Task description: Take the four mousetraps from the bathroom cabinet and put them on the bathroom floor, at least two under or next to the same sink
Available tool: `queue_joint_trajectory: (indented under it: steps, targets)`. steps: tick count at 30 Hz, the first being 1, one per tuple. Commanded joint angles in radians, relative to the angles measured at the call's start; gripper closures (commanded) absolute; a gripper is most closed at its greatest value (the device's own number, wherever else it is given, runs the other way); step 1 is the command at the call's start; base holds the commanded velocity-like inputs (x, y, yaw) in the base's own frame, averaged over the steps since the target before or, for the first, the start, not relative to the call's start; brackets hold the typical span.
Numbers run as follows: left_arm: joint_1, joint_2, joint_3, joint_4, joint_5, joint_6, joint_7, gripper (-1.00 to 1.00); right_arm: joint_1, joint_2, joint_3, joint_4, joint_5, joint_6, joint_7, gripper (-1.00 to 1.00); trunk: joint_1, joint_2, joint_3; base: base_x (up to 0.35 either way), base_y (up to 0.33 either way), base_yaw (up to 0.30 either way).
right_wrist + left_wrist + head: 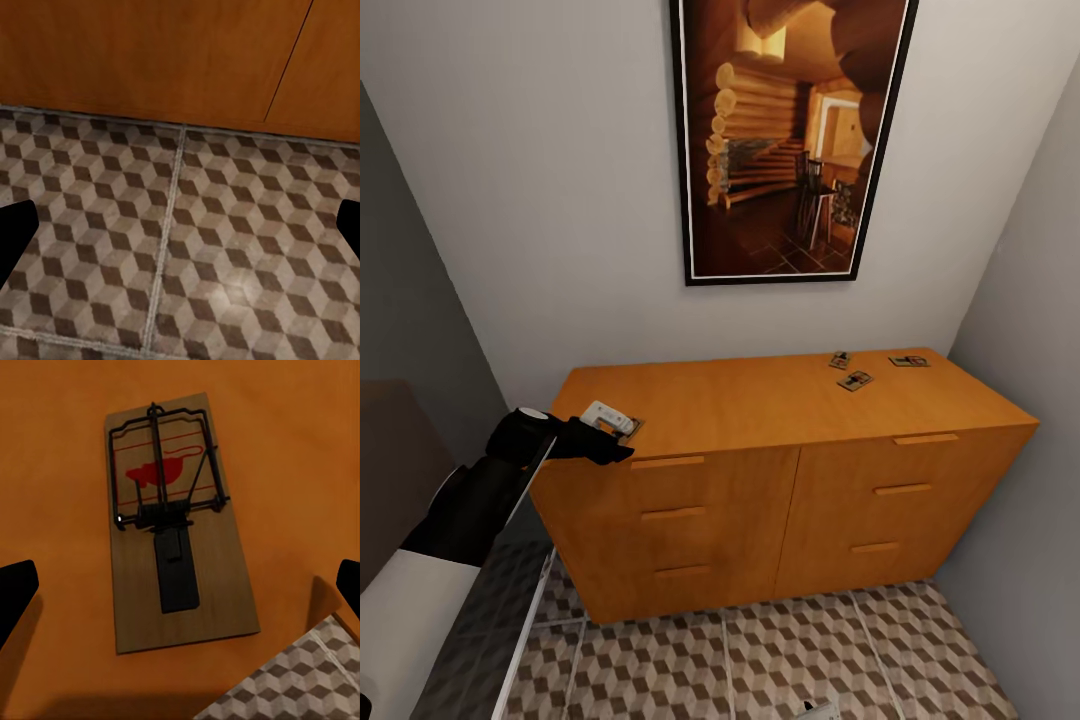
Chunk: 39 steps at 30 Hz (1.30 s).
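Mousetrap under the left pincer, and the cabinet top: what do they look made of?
Mousetrap: apparently a pale matte wooden board, faint grain, with dark wire that looks like metal and a red printed mouse. Cabinet top: smooth orange-brown wood or veneer, satin sheen.

A home's tiled room: wooden cabinet [780, 470], framed picture [785, 135], cube-patterned floor tiles [760, 660].

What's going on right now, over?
Left gripper open, poised over one mousetrap at cabinet top's left edge. Right gripper open above bathroom floor. Three more mousetraps far right. Nothing in the way.
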Motion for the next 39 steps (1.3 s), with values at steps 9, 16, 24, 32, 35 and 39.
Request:
queue_joint_trajectory:
  steps: [9,16,24,32,35,39]
  targets:
    - [0.000,0.001,-0.001,0.002,-0.011,0.002,-0.011,-1.00,-0.001,0.000,0.004,0.001,0.008,-0.001,-0.010,-1.00,0.000,-0.001,-0.001,0.000,0.000,0.000]
    - [0.000,0.001,-0.001,0.007,-0.011,0.002,-0.011,-1.00,-0.001,0.001,0.004,0.001,0.008,-0.001,-0.010,-1.00,0.000,-0.001,-0.001,0.000,0.000,0.000]
    - [0.000,0.001,-0.001,0.008,-0.011,0.002,-0.011,-1.00,-0.001,0.001,0.004,0.001,0.008,0.000,-0.010,-1.00,0.000,-0.001,-0.008,0.000,0.000,0.000]
    - [0.000,0.001,-0.001,0.008,-0.011,0.002,-0.011,-1.00,-0.001,0.001,0.004,0.001,0.008,0.000,-0.010,-1.00,0.000,-0.001,-0.020,0.000,0.000,0.000]
    - [0.000,0.001,-0.001,0.008,-0.011,0.002,-0.011,-1.00,-0.001,0.000,0.004,0.001,0.008,0.000,-0.010,-1.00,0.000,-0.001,-0.023,0.000,0.000,0.000]
    - [0.000,0.001,-0.001,0.008,-0.011,0.002,-0.011,-1.00,-0.001,0.001,0.004,0.001,0.008,0.000,-0.010,-1.00,0.000,-0.001,-0.025,0.000,0.000,0.000]
